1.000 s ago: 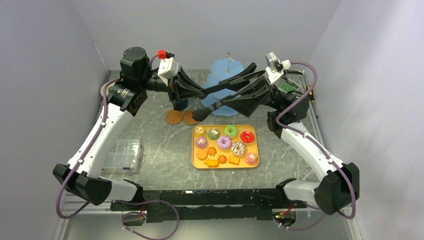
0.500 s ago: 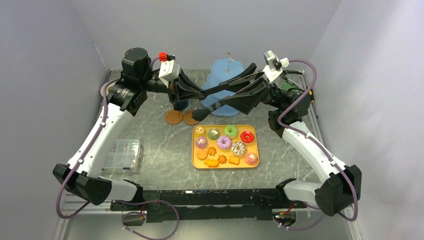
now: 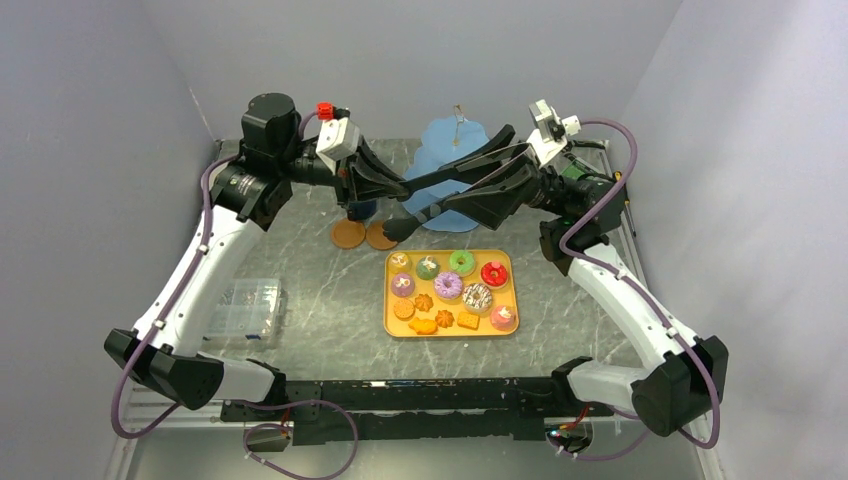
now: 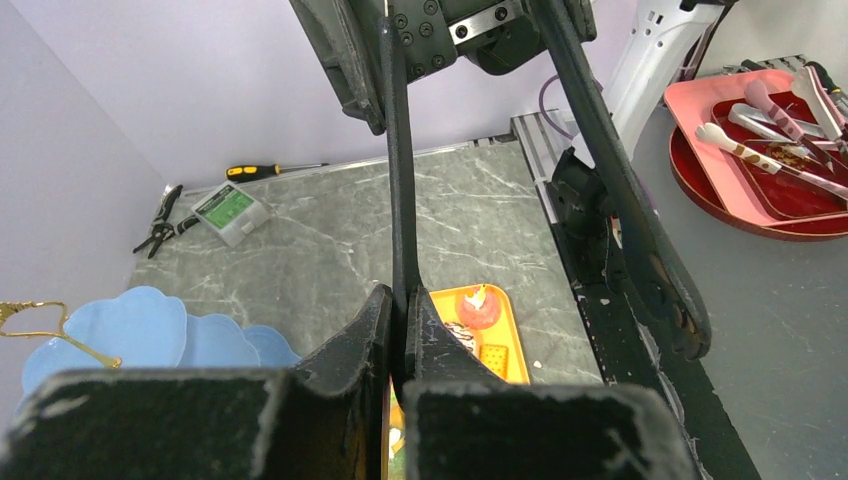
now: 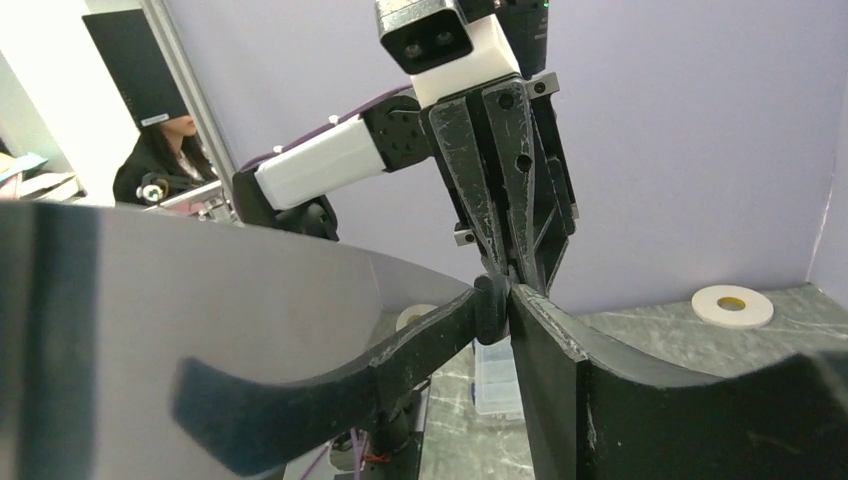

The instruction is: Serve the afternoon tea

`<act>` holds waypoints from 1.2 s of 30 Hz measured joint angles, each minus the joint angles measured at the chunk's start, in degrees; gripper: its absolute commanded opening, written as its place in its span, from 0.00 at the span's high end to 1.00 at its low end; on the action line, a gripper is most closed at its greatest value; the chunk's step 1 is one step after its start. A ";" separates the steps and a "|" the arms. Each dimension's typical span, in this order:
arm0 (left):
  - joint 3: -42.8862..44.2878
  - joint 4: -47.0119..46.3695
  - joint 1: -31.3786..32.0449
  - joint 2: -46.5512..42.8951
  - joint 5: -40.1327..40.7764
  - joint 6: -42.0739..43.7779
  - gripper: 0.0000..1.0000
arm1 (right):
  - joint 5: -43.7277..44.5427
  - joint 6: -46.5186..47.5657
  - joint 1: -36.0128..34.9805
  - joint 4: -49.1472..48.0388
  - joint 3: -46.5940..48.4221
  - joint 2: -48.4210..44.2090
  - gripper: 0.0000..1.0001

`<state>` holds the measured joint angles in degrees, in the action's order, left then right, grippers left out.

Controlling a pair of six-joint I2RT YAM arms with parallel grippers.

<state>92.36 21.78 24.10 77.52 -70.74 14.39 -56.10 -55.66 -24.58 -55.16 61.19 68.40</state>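
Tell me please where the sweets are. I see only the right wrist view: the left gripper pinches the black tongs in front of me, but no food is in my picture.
Observer: In the top view, all the sweets lie on a yellow tray, between the arm bases and the grippers.
Operator: Is something on the stand already?
Observer: No. The light-blue stand is at the back, beyond the tray, and the parts of its tiers that show are bare.
Operator: And the coasters?
Observer: The two brown coasters lie side by side, left of the tray's far corner, with no mug on either.
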 measured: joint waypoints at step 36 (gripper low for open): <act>1.77 17.20 0.74 -3.41 10.95 15.69 0.07 | 26.64 37.55 -0.15 43.65 -11.15 -21.46 0.44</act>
<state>94.13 38.98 24.84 74.11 -59.79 30.09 -29.45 -18.11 -24.73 -11.51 50.04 46.94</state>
